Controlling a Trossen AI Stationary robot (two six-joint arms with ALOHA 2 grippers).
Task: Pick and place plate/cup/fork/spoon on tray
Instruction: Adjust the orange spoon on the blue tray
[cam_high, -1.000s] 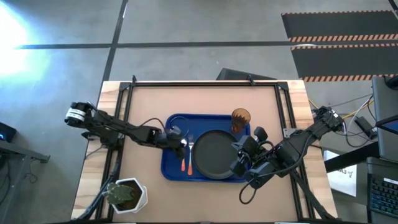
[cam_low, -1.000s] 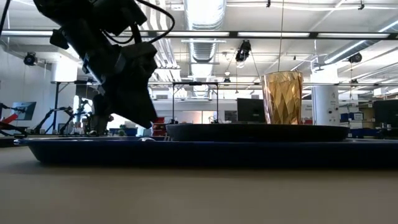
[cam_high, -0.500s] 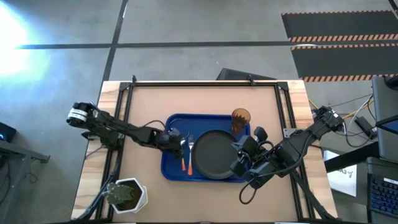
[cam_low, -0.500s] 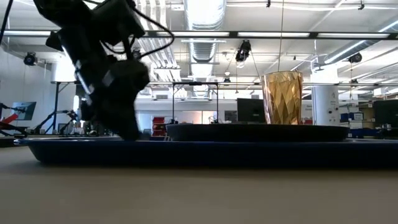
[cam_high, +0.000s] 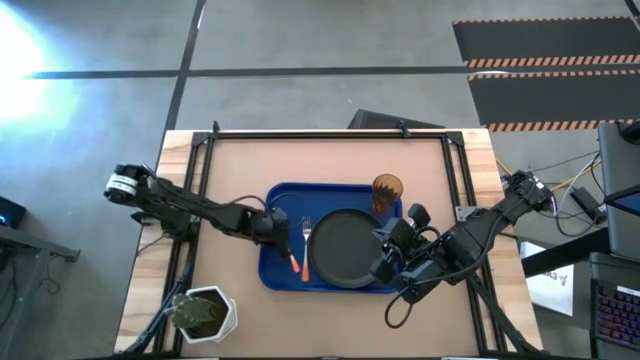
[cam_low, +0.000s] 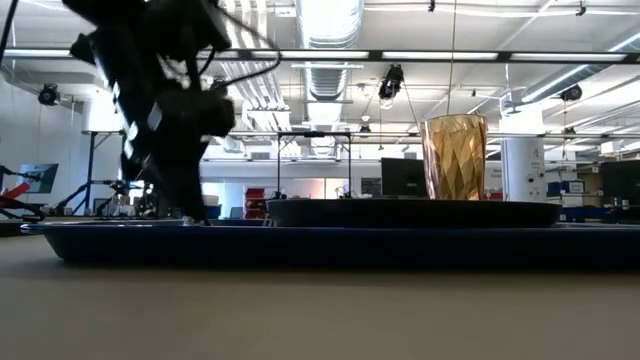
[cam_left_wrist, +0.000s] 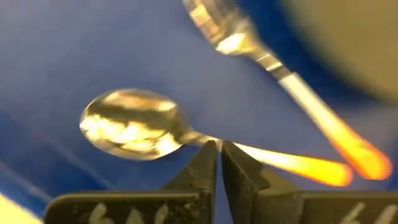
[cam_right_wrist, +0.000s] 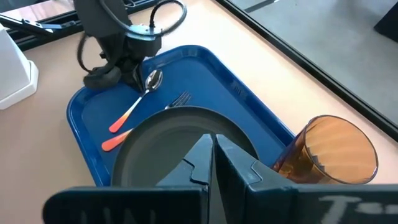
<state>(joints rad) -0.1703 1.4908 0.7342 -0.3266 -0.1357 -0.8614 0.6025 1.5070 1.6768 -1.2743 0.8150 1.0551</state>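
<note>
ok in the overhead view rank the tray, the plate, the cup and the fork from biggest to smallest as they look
1. The tray, clearly largest.
2. The plate, covering roughly half the tray's width.
3 and 4. The cup and the fork: too close to rank. The fork is longer but thin; the cup is a compact round shape.

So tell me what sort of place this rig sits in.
Probably a large industrial workshop or robotics lab: exposed ceiling ducts and strip lights overhead, a concrete floor with hazard-striped matting.
</note>
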